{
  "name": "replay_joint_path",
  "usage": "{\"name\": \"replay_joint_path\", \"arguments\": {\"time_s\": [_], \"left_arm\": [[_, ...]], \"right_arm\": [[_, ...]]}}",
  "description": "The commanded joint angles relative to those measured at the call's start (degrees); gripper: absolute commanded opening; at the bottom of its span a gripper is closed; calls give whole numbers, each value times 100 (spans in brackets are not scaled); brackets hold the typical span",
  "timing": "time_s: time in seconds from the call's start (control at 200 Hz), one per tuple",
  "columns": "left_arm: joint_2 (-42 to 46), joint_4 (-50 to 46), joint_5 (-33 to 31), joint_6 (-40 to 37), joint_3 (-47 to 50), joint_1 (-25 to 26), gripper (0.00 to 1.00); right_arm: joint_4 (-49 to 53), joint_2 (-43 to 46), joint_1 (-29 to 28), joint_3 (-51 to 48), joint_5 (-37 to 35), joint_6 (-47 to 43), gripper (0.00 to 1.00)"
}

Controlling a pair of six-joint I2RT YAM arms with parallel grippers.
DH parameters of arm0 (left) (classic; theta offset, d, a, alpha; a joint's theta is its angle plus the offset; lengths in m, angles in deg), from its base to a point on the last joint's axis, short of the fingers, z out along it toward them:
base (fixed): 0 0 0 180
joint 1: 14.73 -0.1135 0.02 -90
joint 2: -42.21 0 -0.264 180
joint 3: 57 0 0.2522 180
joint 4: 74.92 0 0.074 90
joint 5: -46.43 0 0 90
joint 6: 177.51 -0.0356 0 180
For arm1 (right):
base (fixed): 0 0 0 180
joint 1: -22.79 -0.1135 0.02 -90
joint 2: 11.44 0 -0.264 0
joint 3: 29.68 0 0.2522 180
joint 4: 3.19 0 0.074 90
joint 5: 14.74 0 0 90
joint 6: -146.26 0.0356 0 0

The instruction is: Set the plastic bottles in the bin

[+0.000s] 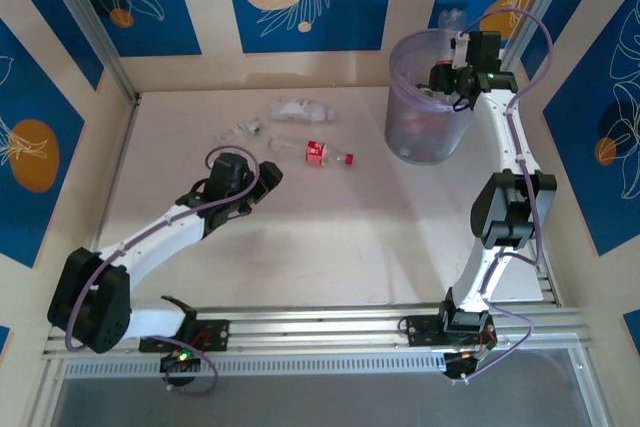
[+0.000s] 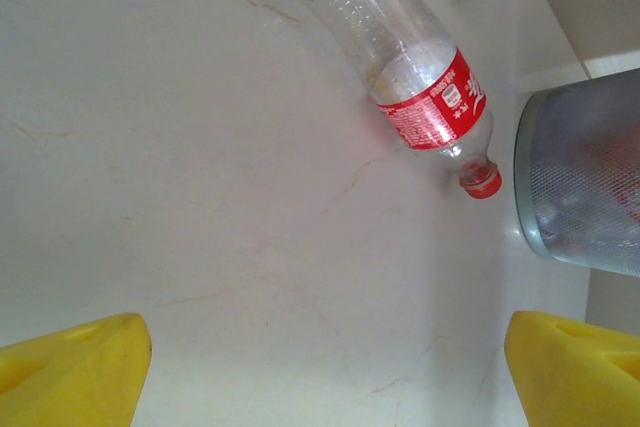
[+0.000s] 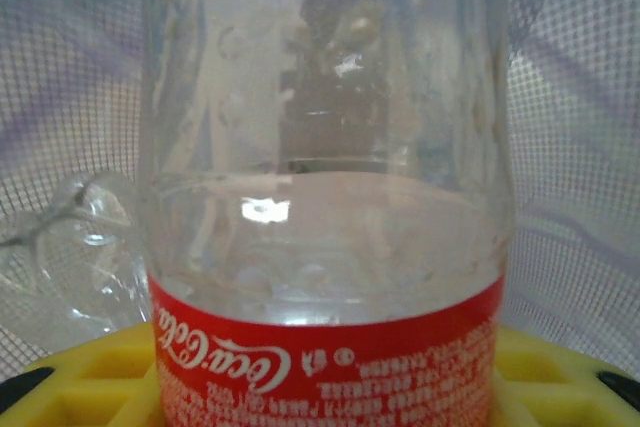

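Blue panels printed with pale leaves wall in the cell, and the white marbled table (image 1: 330, 247) carries everything. Biggest on it is the translucent pale-purple round plastic bin (image 1: 405, 127) at the far right. Through its wall I make out reddish shapes, so I judge some bottles are already inside. My right gripper (image 1: 458, 87) hangs at the bin's rim, clenched around a clear plastic bottle with a red Coca-Cola label (image 3: 320, 247). On the right wrist view the bin's mesh-patterned wall sits behind it, with another clear bottle (image 3: 80, 237) low at the left. The held one only needs letting go. My left gripper (image 2: 325, 377) is spread wide and empty above bare table, near a clear red-labelled, red-capped bottle (image 2: 420, 87) lying on its side. Beyond that lie a whitish-labelled bottle (image 1: 300, 109) and a small crumpled clear one (image 1: 243, 130). By my count, three are left to fetch.
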Motion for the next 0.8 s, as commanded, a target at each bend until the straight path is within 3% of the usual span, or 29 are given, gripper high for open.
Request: {"name": "replay_joint_path", "arguments": {"time_s": [0.0, 0.27, 0.795], "left_arm": [[-83, -30, -16, 69, -87, 3, 91], [-140, -64, -206, 129, -132, 5, 93], [-164, -183, -370, 56, -213, 4, 93]], "right_arm": [[-197, 102, 58, -197, 260, 155, 38], [-214, 137, 67, -321, 356, 205, 50], [123, 214, 59, 61, 277, -18, 85]]}}
